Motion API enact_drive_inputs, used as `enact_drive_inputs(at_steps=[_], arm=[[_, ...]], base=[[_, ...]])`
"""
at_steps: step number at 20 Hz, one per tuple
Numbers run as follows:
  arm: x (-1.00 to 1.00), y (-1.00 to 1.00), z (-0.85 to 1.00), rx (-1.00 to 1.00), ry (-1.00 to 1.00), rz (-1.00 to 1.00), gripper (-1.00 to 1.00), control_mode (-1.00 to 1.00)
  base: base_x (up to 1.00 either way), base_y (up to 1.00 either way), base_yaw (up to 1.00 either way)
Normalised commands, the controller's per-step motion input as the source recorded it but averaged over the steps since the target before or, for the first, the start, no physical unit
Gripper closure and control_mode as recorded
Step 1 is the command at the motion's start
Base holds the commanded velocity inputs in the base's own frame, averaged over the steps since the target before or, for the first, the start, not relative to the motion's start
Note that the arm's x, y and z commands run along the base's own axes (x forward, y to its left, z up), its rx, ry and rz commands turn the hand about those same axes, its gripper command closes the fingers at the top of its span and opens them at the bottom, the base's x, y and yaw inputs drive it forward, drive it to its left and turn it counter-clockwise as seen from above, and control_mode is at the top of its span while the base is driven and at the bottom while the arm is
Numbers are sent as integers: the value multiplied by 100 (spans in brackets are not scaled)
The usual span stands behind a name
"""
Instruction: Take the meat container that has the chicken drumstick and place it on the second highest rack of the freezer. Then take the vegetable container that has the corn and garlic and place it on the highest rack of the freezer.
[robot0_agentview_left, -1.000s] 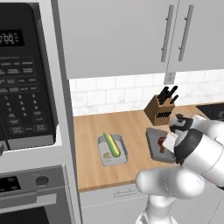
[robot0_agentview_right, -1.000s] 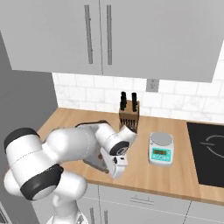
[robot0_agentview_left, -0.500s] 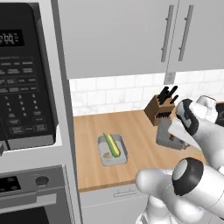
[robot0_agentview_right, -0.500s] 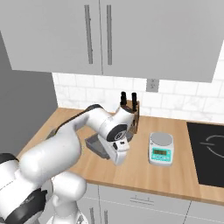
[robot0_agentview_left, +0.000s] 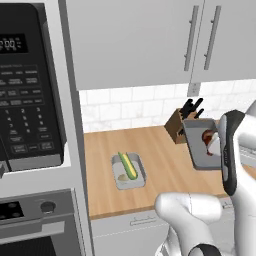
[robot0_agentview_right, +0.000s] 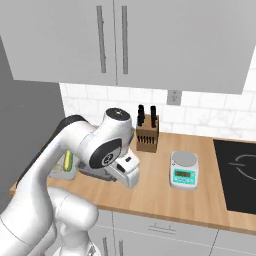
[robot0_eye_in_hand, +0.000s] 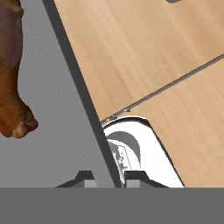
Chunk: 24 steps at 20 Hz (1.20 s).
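Pincer (robot0_eye_in_hand: 105, 177) grips lifted meat container (robot0_agentview_left: 199, 145).

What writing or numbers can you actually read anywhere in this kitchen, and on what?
Microwave display: pale digits, perhaps "0:00", too blurred to be sure.
Microwave keypad: rows of button labels, too small to read.
Kitchen scale screen: dark marks on green, unreadable.
Oven panel: small display, nothing legible.

The worktop (robot0_agentview_left: 165, 160) is light wood with fine grain, matt. The meat tray (robot0_agentview_left: 198, 145) is smooth flat grey, like plastic, as is the vegetable tray (robot0_agentview_left: 141, 175). The drumstick (robot0_eye_in_hand: 11, 83) has a rough brown skin. The knife block (robot0_agentview_right: 145, 137) is wood; the cabinet handles (robot0_agentview_right: 101, 39) look brushed metal.
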Motion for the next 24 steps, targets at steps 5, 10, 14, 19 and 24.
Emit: enact_drive_inputs(at_steps=[5, 10, 14, 19, 24], arm=[[-47, 3, 56, -14, -20, 11, 100, -100], [-1, 6, 0, -2, 1, 0, 100, -100], [-17, 0, 0, 0, 1, 0, 100, 100], [0, 0, 0, 0, 0, 0, 100, 100], [0, 0, 0, 0, 0, 0, 100, 100]], base=[[0, 0, 0], [0, 0, 0], [-44, 0, 0], [-100, 4, 0], [-100, 10, 15]])
